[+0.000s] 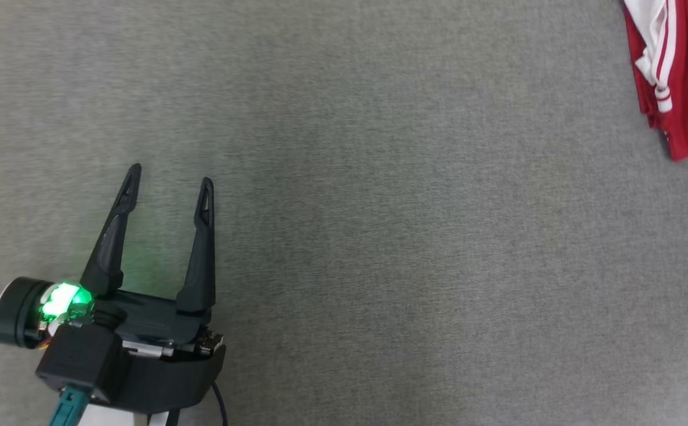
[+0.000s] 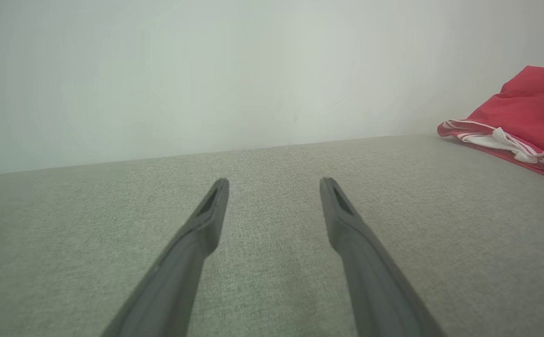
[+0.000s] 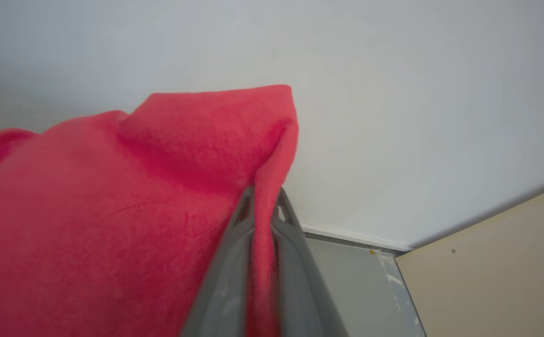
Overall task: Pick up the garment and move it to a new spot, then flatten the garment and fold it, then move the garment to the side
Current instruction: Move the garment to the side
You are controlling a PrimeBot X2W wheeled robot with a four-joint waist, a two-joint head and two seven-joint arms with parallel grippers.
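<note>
Right gripper (image 3: 263, 194) is clamping a fold of the red garment (image 3: 112, 210). In the right wrist view the jaws are nearly closed, with a thin ridge of cloth pinched between them. The cloth is peaking up above the fingertips and draping away to the left of that view.

Left gripper (image 1: 171, 176) is hanging empty with its jaws spread wide. It's sitting over bare grey fabric surface (image 1: 379, 236) at the lower left of the head view, touching nothing.

The garment is sitting at the far right edge of the work area, well apart from the left gripper. The head view is catching only its corner at top right: red, with white striped trim and stacked edges. In the left wrist view its lower part is resting on the surface while the top is tenting upward.

My read is that this is a carry step and the right arm is doing it alone. The stacked edges are looking like a finished fold, so I'm leaning toward the last step, moving it aside. I can't rule out the first pick-up, though.

The next move is calling for a release by the right arm. A one-point pinch is going to let the layers slide or open. It needs to let the garment go now, with the left arm staying out of the way.
</note>
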